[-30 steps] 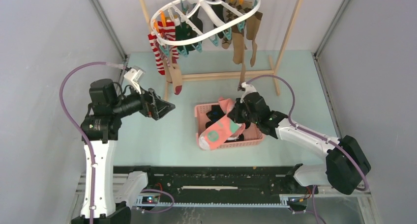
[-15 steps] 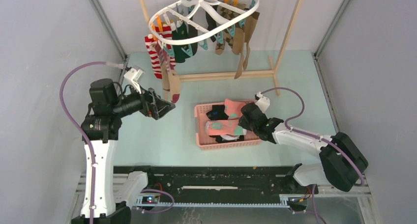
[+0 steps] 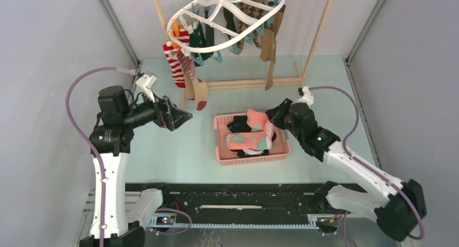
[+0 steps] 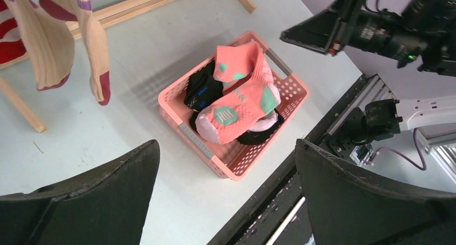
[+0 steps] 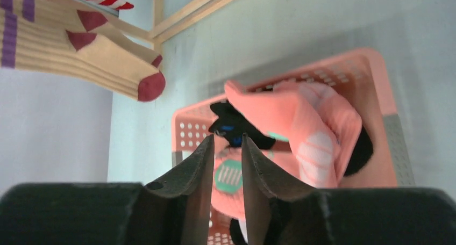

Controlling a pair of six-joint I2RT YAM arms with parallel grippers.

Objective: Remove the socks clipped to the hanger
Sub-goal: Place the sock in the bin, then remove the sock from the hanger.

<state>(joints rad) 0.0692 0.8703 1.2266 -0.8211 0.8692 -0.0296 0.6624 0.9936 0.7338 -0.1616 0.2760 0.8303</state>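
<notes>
The white oval hanger (image 3: pixel 178 14) hangs from a wooden rack at the back. Several socks stay clipped to it: red-and-white striped (image 3: pixel 176 68), dark green, argyle and tan-brown (image 3: pixel 268 46). A tan sock with a maroon toe (image 3: pixel 200 95) dangles lowest; it shows in the left wrist view (image 4: pixel 91 46) and the right wrist view (image 5: pixel 102 62). Pink socks (image 3: pixel 251 133) and black socks lie in the pink basket (image 3: pixel 222 149). My right gripper (image 3: pixel 275 116) hovers by the basket's right end, its jaws a narrow gap apart and empty (image 5: pixel 227 137). My left gripper (image 3: pixel 181 117) is wide open and empty, left of the basket (image 4: pixel 226 144).
The light wooden rack frame (image 3: pixel 243 83) has its base bar across the table behind the basket and slanted posts on both sides. Grey walls close in left and right. A black rail (image 3: pixel 233 195) runs along the near edge.
My right gripper carried a pink sock down, let it go in the basket, then rose and drew back to the right. The hanger has swung. The left arm has stayed still.
</notes>
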